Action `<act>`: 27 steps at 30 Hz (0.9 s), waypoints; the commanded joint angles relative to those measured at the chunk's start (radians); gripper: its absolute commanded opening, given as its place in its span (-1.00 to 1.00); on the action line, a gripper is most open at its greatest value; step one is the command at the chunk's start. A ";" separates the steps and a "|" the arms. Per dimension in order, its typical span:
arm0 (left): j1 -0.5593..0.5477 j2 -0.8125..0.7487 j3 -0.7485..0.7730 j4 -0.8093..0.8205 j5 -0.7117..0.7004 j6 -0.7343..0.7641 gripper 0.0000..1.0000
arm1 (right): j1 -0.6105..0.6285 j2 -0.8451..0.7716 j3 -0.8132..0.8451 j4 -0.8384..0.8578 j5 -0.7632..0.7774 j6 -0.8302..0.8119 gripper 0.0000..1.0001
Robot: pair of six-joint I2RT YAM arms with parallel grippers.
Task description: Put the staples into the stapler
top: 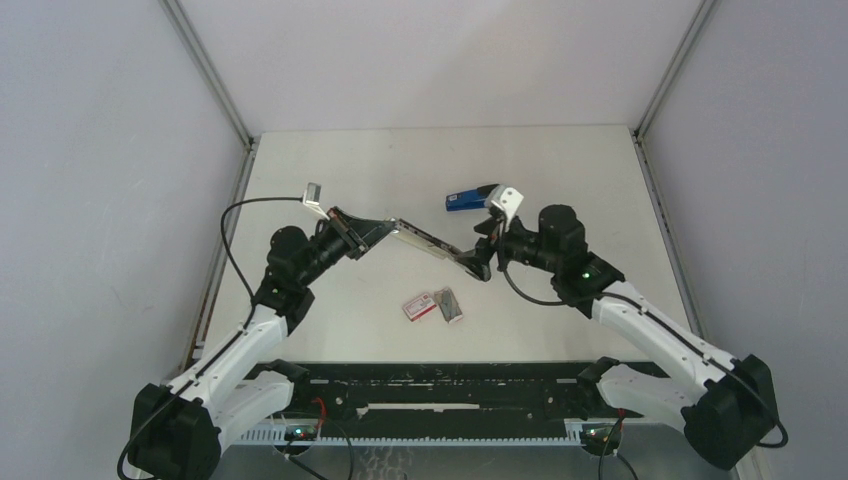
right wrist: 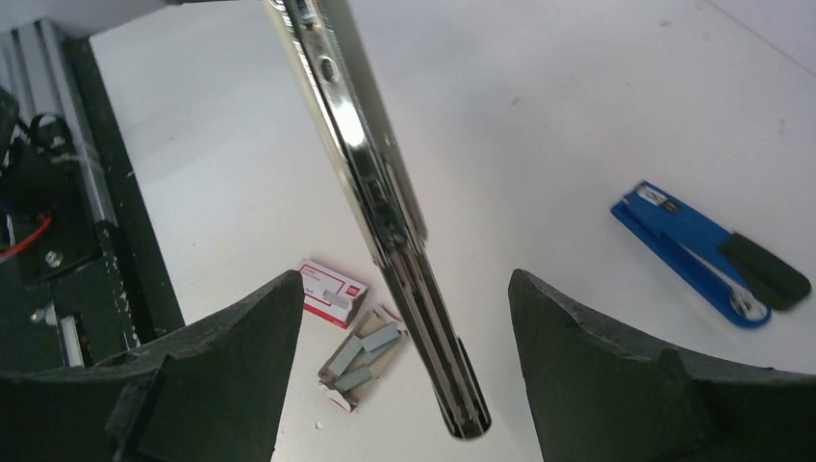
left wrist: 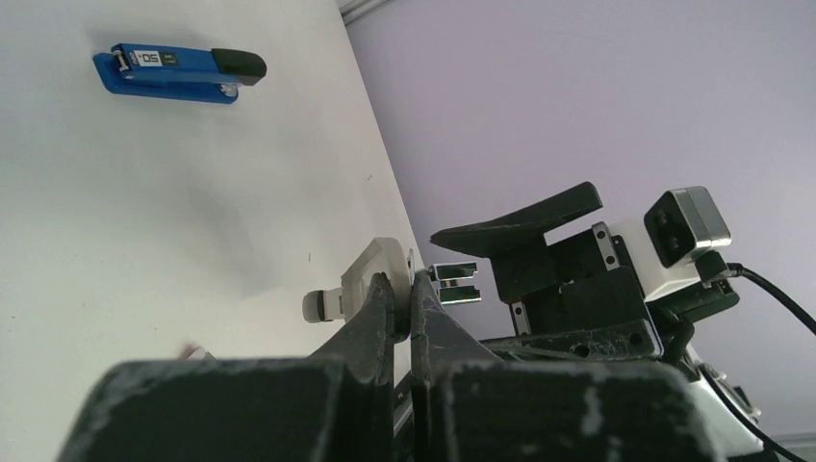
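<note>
— A white tabletop (top: 560, 180) was seen inside pale grey walls. Where were the staples to be found?
— The staples (right wrist: 366, 348) were seen lying in their grey tray on the tabletop, just beside the red-and-white box (right wrist: 332, 292), towards the near edge and between the two arms.
— And how were the end effectors set?
— The left end effector (left wrist: 402, 284) was clamped shut on one end of the chrome stapler (right wrist: 370, 183), which was held in the air. The right end effector (right wrist: 404, 284) was spread open astride the free end, with nothing gripped.
— What was the coming move judged to turn on?
— The staples were placed below the right end effector and nearward of it, and that arm was judged the nearer. Their long axis was laid roughly near-to-far, crosswise to the stapler's line, so a turn would probably be called for
</note>
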 commanded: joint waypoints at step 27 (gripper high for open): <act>0.004 -0.022 0.137 -0.171 -0.032 0.264 0.10 | 0.184 0.278 0.216 -0.138 0.201 -0.140 -1.00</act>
